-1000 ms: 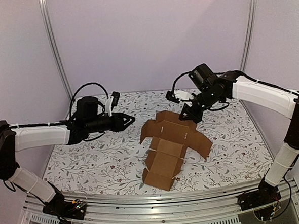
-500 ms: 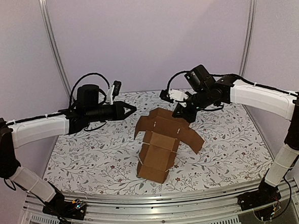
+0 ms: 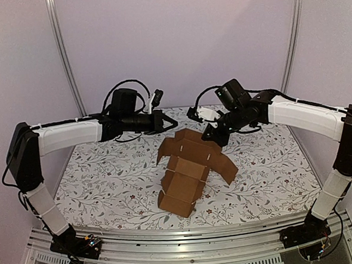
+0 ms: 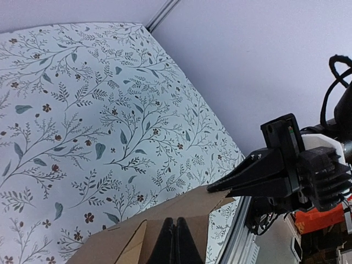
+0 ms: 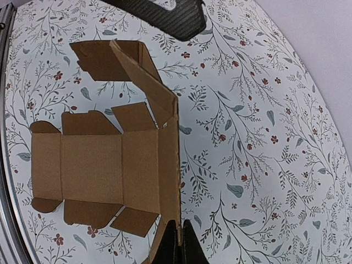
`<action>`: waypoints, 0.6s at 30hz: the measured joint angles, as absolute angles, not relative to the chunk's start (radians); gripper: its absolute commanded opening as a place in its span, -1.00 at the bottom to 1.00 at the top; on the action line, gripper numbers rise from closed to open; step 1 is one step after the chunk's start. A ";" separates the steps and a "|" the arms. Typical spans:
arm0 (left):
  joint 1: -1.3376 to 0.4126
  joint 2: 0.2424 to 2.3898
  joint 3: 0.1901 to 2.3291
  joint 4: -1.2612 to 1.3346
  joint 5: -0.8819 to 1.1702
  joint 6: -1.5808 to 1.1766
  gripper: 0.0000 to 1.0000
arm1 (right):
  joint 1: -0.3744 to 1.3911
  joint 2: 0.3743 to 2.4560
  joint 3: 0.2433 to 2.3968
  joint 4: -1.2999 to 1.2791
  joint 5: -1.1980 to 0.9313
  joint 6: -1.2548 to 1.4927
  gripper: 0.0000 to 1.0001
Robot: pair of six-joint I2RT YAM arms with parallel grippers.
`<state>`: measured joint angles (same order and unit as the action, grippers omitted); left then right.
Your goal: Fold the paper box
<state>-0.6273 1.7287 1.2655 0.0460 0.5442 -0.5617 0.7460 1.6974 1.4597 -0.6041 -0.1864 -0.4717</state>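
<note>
Paper box (image 3: 185, 179) sits part-folded, brown flaps splayed. Right tool (image 3: 211, 138) pinches its far flap; left tool (image 3: 173, 121) hangs closed, empty.

I note white shells on the left arm (image 3: 68, 132) and right arm (image 3: 303, 113), with black joints between. Thin black cables (image 3: 128, 81) loop over each wrist. Left gripper (image 3: 174, 125) and right gripper (image 3: 207, 139) are black, tapering to points.

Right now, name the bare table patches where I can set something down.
Free: the table left of the paper box, out to the left edge; also right of the box, out to the right edge. Crowded: far middle, where the left gripper and right gripper converge over the box.
</note>
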 measured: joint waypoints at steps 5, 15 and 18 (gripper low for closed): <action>-0.656 1.755 1.285 -0.006 0.558 -0.562 -1.00 | 0.746 1.698 1.457 -0.598 -0.167 -0.460 -1.00; -0.677 1.757 1.293 -0.083 0.561 -0.552 -1.00 | 0.746 1.700 1.452 -0.580 -0.147 -0.439 -1.00; -0.685 1.761 1.304 -0.093 0.562 -0.551 -1.00 | 0.746 1.704 1.452 -0.578 -0.148 -0.434 -1.00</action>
<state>-0.6853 1.7607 1.3045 -0.0933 0.5625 -0.5507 0.7460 1.7039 1.4517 -0.5777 -0.1482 -0.4335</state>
